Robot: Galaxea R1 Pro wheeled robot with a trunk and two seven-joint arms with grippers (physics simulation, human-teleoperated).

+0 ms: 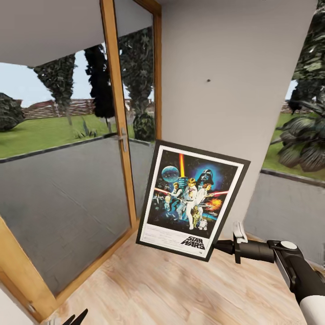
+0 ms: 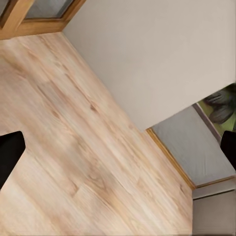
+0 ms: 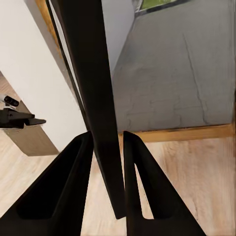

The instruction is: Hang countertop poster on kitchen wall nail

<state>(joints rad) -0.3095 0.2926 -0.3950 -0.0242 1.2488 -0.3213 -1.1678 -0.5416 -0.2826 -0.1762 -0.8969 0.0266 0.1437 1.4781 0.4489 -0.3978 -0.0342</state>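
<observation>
- The poster (image 1: 192, 201) is off the surface and in the air before a pale wall (image 1: 234, 90), gripped at its lower right edge by the right gripper (image 1: 225, 246); the carrying step looks finished and the hanging step is in hand.
- A small dark nail (image 1: 208, 81) shows on the wall, well above the poster's top edge and slightly to its right.
- The poster hangs tilted, its top leaning away from the glass door (image 1: 90, 180) at the left, its printed face toward the head camera.
- In the right wrist view, the two black fingers (image 3: 73, 191) close narrowly on the frame's thin dark edge (image 3: 98, 108), one on each side.
- The right arm (image 1: 289, 262) reaches in low from the right, forearm roughly level, wrist pointed left toward the poster's edge.
- The next move likely calls for raising the poster, squaring it upright, and bringing its top edge up to the nail.
- The left gripper (image 1: 74, 318) sits low at the view's bottom edge; its dark fingertips (image 2: 10, 152) stand wide apart over the wood floor (image 2: 73, 147), holding nothing.
- Risk, as a judgement: a grip at one corner may let the frame swing while being lifted.
</observation>
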